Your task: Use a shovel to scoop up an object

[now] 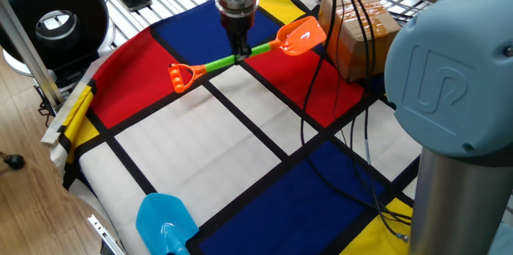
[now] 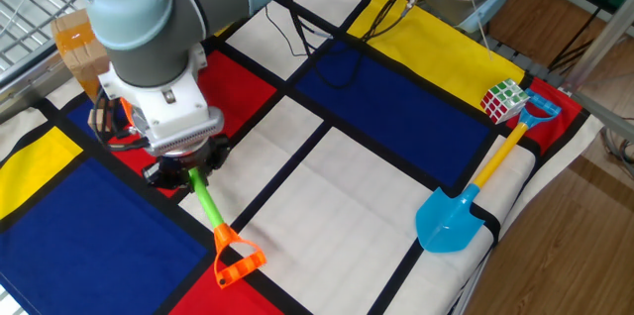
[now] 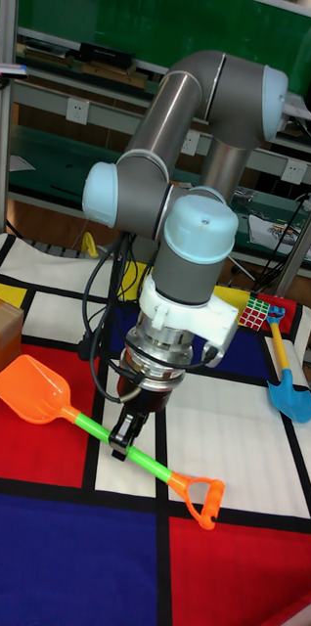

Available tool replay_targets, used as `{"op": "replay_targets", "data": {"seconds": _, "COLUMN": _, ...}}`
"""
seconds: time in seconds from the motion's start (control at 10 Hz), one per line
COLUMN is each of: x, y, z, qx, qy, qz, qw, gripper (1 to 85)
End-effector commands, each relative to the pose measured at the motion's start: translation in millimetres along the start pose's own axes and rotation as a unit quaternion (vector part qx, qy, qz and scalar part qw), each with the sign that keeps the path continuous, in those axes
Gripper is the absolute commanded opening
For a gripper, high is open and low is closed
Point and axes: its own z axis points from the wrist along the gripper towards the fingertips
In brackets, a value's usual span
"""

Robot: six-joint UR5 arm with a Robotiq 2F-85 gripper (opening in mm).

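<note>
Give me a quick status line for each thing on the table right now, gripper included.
Gripper: shut on the shovel's green shaft.
Orange shovel: held off the cloth, blade end tilted higher than the loop end.
Wooden cube: partly visible beside the cardboard box, behind the gripper's cables.
Blue shovel: lying flat near the cloth's edge, untouched.
Puzzle cube: resting by the blue shovel's handle.
Cardboard box: sitting at the cloth's edge beyond the orange blade.

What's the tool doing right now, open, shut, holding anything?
Tool: shut on the green shaft of the orange shovel, gripping it mid-shaft and holding it lifted above the cloth, blade end higher.
</note>
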Motion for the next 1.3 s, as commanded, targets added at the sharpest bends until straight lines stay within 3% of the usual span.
{"op": "replay_targets", "data": {"seconds": 0.0, "x": -18.3, "y": -0.4, "z": 4.3, "qx": 0.005, "qy": -0.026, "qz": 0.014, "qw": 0.9996, "gripper": 29.3}}
{"op": "replay_targets", "data": {"seconds": 0.1, "x": -26.6, "y": 7.2, "z": 2.9, "qx": -0.011, "qy": -0.038, "qz": 0.013, "qw": 0.9991, "gripper": 57.3}}
{"op": "replay_targets", "data": {"seconds": 0.3, "x": -30.9, "y": 8.7, "z": 2.3, "qx": -0.014, "qy": -0.046, "qz": 0.011, "qw": 0.9988, "gripper": 59.3}}
{"op": "replay_targets", "data": {"seconds": 0.8, "x": -27.0, "y": 6.7, "z": 2.6, "qx": -0.01, "qy": -0.038, "qz": 0.018, "qw": 0.999, "gripper": 59.3}}
{"op": "replay_targets", "data": {"seconds": 1.2, "x": -23.5, "y": 12.5, "z": 2.7, "qx": -0.022, "qy": -0.031, "qz": 0.044, "qw": 0.9983, "gripper": 57.7}}
